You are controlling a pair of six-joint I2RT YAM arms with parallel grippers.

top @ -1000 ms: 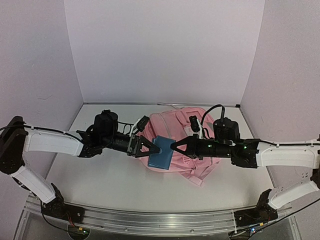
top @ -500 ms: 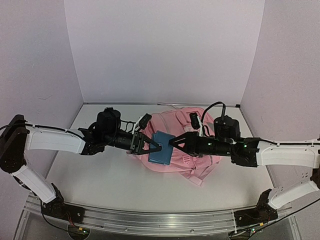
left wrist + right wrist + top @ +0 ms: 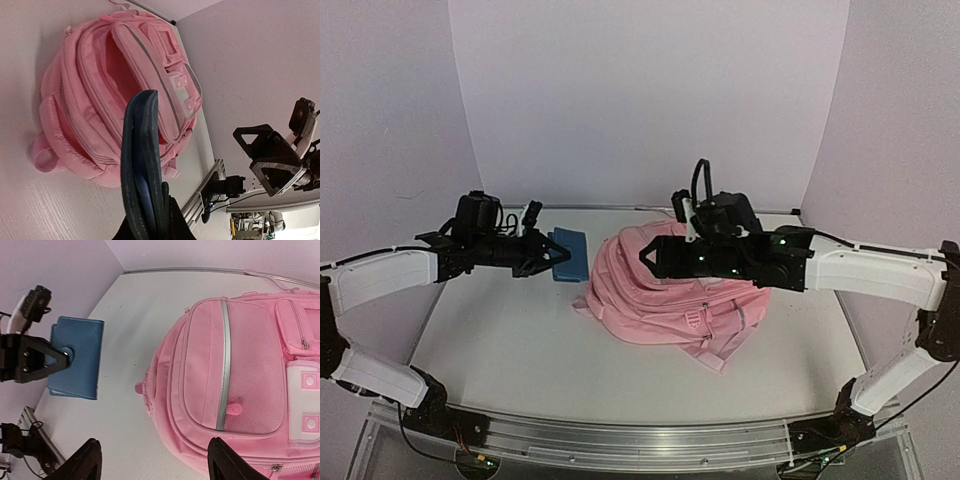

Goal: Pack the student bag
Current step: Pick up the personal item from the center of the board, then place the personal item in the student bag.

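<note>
The student bag (image 3: 670, 305) is a large pink backpack lying on the white table, right of centre; its front pockets and grey strips (image 3: 223, 360) fill the right wrist view. My left gripper (image 3: 556, 256) hangs above the table left of the bag, shut on a flat blue case (image 3: 572, 256). The left wrist view shows that case (image 3: 141, 165) edge-on between my fingers (image 3: 169, 202), with the bag (image 3: 95, 90) beyond. My right gripper (image 3: 648, 262) hovers over the bag's left end, jaws wide apart (image 3: 155, 465) and nothing between them. The blue case (image 3: 77, 357) lies left of it in that view.
A metal rail (image 3: 620, 435) runs along the table's near edge. Pale walls close in the back and both sides. Bare tabletop (image 3: 510, 350) lies in front of the bag and under the left arm.
The blue case passed from my right gripper to my left above the bag. The left shut on it and carried it left and back; the right opened and drew back.
</note>
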